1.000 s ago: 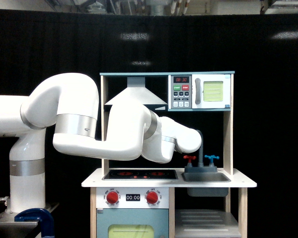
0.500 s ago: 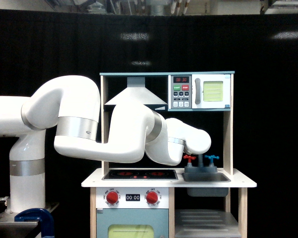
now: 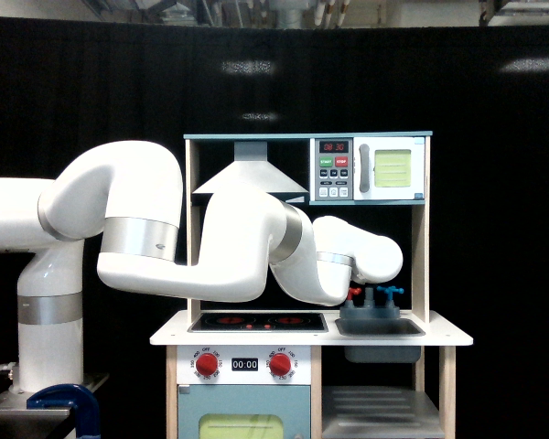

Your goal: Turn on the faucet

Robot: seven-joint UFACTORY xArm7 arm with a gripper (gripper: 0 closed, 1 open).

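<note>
You are looking at a toy kitchen whose counter (image 3: 444, 339) carries the faucet (image 3: 371, 297) at its back edge, toward the exterior view's right end, directly behind the grey sink basin (image 3: 380, 326); its red handle (image 3: 353, 294) and blue handle (image 3: 388, 292) show on either side of a short grey stem, while the top of the spout is hidden. The white arm (image 3: 247, 251) reaches in from the exterior view's left, crosses above the stovetop (image 3: 256, 322), and its last rounded segment sits just over the faucet, covering the spout; you cannot see the gripper itself, so whether it is released or clenched cannot be told. Above, the microwave panel (image 3: 371, 168) fills the upper shelf's right end; two red stove knobs (image 3: 242, 364) sit on the front face below the stovetop.
</note>
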